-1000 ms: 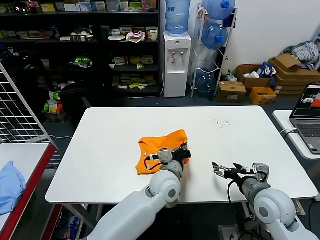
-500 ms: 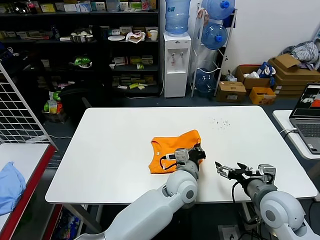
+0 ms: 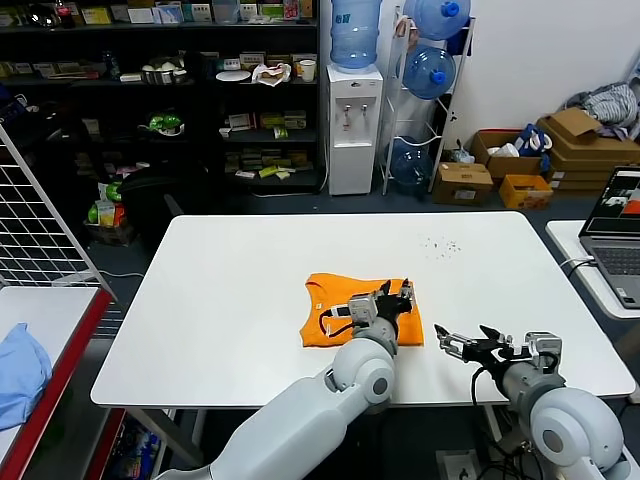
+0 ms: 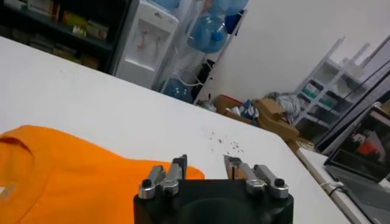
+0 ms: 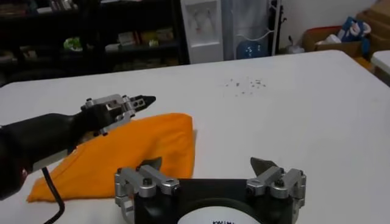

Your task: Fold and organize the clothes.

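The orange T-shirt lies folded into a flat, roughly rectangular bundle near the middle of the white counter, a little toward the robot's edge, with its round collar at the robot's left end. The left gripper hovers over the shirt's right end, its fingers parted with a clear gap between them and no cloth caught in it; the left wrist view shows the two fingertips apart just above the orange fabric. The right gripper sits over bare counter to the right of the shirt, near the front edge, its jaws spread wide and holding nothing; its wrist view shows the shirt just ahead with the left gripper above its far side. A scatter of small dark specks marks the counter farther back on the right. A light blue cloth rests on a side table at the robot's left, and a laptop stands on another at its right
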{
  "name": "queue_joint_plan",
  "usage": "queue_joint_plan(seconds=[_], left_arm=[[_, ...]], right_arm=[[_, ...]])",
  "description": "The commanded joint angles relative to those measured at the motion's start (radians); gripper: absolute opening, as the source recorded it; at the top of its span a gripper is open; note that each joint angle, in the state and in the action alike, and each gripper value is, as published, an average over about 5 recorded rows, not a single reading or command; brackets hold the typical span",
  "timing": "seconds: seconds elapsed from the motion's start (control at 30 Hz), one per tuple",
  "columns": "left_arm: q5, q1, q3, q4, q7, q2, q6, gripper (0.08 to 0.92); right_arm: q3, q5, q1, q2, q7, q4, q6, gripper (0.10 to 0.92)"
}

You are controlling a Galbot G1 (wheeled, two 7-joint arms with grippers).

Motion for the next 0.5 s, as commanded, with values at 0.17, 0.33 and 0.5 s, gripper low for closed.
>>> queue_joint_plan(seconds=[0.17, 0.33, 0.5], left_arm=[[0.251, 0.158, -0.162, -0.248, 0.302, 0.351, -0.071, 0.596], [0.409, 0.447, -0.445, -0.371, 0.557, 0.612, -0.275, 0.744], [0.508, 0.776, -0.763, -0.418, 0.717, 0.663, -0.491, 0.879]], right_arm=[[0.106, -0.337, -0.115, 0.001, -0.256, -0.067, 0.344, 0.921], [0.136, -0.406, -0.136, 0.047, -0.344, -0.141, 0.533, 0.921], [0.168, -0.442, -0.167, 0.097, -0.423, -0.180, 0.682, 0.921]])
